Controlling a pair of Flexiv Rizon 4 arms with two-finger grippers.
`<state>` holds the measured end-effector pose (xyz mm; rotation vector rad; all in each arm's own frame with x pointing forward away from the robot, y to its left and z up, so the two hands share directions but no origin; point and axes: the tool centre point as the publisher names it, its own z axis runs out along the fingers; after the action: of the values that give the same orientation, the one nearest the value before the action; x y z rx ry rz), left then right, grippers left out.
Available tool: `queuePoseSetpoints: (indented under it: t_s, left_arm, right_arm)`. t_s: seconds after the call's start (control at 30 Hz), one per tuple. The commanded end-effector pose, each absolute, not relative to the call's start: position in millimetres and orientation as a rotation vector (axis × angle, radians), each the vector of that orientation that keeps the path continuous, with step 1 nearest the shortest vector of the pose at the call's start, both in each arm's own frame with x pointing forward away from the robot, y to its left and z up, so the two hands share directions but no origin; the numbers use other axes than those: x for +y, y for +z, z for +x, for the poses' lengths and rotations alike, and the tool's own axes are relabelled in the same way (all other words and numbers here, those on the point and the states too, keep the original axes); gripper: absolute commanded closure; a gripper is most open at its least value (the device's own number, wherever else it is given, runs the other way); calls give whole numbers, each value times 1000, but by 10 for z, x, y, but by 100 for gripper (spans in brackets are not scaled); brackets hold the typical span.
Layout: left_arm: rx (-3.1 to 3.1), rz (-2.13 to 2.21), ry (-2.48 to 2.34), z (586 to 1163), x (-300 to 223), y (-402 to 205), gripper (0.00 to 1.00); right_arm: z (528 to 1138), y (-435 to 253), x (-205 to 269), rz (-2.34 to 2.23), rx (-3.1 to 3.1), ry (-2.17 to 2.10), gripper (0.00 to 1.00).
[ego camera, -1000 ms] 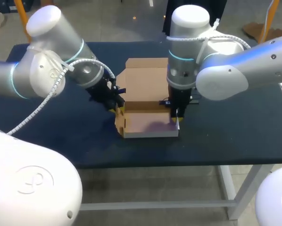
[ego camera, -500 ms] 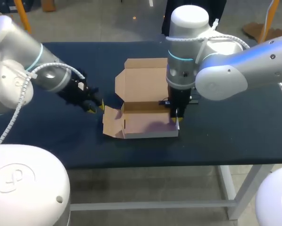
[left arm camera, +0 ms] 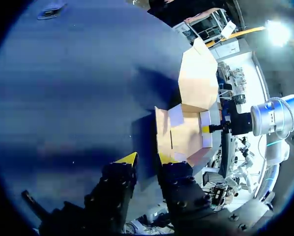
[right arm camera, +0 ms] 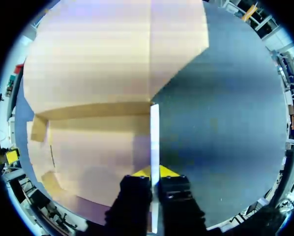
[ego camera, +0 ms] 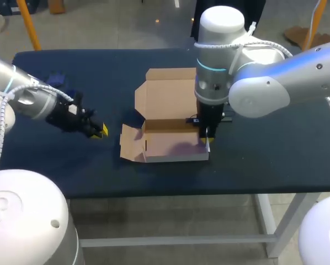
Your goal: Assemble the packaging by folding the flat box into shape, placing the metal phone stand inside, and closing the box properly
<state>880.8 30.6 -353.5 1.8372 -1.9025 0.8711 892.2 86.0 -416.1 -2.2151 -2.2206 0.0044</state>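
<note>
The cardboard box (ego camera: 173,148) sits mid-table as a shallow tray, its lid (ego camera: 169,91) lying open toward the back. Its left flap (ego camera: 130,147) is splayed outward on the cloth. My right gripper (ego camera: 205,140) points straight down at the box's right side and is shut on the thin right wall (right arm camera: 155,137), which runs between its yellow tips (right arm camera: 156,172). My left gripper (ego camera: 100,132) hovers left of the box, well clear of the flap. It is open with nothing between its fingers (left arm camera: 146,158), and the box (left arm camera: 186,135) lies ahead of it.
The table (ego camera: 275,143) is covered in dark blue cloth. A small bluish object (ego camera: 56,80) lies at the back left, behind my left arm; I cannot tell what it is. The front edge runs just below the box.
My left arm has drawn back to the left, away from the box's left side. The left flap, upright before, has dropped outward. The right arm and its grip have not moved.
</note>
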Motion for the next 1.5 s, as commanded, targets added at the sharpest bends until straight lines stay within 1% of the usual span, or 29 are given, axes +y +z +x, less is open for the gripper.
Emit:
queuePoseSetpoints:
  t_s: [0.03,0.1,0.47,1.03,1.5]
  left_arm:
    - [-1854,1804,924,8850,346,-3664,86]
    - [-1830,1799,940,8870,354,-3725,100]
    - [-1805,1752,965,8896,322,-3907,100]
    - [-1768,1618,1001,8916,56,-4121,100]
    - [-1795,1550,984,8897,-181,-4095,100]
  right_arm:
    - [8923,-4151,864,-2215,-2221,8,100]
    - [8923,-4151,864,-2215,-2221,8,100]
    - [8923,-4151,864,-2215,-2221,8,100]
    - [8923,-4151,864,-2215,-2221,8,100]
    - [8923,-4151,864,-2215,-2221,8,100]
